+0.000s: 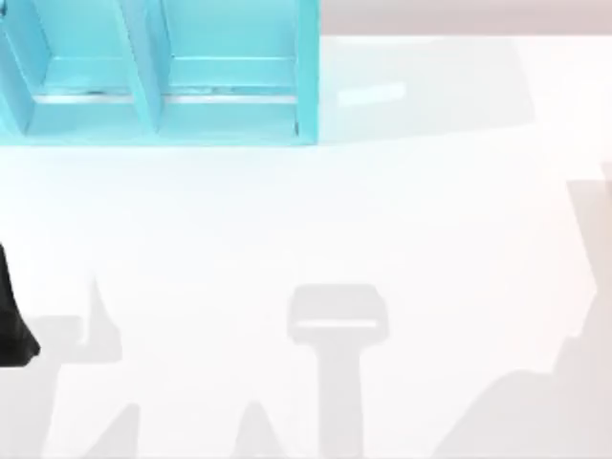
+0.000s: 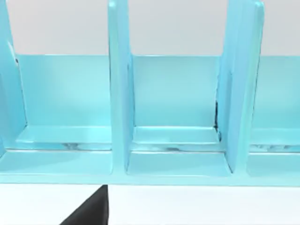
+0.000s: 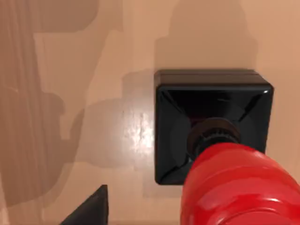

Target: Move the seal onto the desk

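Your right wrist camera looks straight down on the seal (image 3: 213, 126), which stands upright with its black base flat on a tan wooden surface (image 3: 93, 140), red knob on top, so it is not yet on the white desk (image 1: 306, 229). In the top view the desk lies bare below the blue shelf (image 1: 158, 76) at 11 o'clock. You still have to grab, lift and carry the seal, and I cannot tell if either gripper is apart or together.
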Tool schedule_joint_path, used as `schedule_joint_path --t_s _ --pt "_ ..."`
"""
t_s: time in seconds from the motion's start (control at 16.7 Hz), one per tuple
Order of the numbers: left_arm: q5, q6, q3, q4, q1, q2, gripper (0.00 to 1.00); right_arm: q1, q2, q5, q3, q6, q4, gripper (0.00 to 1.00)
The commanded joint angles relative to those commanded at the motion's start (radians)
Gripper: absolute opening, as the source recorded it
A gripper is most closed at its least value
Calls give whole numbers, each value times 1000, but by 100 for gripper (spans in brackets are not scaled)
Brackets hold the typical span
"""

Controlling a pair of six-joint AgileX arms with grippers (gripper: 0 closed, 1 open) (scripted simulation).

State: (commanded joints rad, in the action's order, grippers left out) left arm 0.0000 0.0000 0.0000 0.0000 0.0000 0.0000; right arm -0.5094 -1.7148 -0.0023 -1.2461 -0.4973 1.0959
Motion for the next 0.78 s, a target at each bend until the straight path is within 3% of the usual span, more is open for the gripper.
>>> schedule_joint_path --t_s 0.24,0.54,0.78 --pt "0 0 0 0 0 0 100 0 -34 0 127 1 -155 100" --pt "0 0 0 0 0 0 100 0 -38 0 140 1 -169 100" --pt "0 0 0 0 0 0 100 0 -38 0 140 1 -169 70"
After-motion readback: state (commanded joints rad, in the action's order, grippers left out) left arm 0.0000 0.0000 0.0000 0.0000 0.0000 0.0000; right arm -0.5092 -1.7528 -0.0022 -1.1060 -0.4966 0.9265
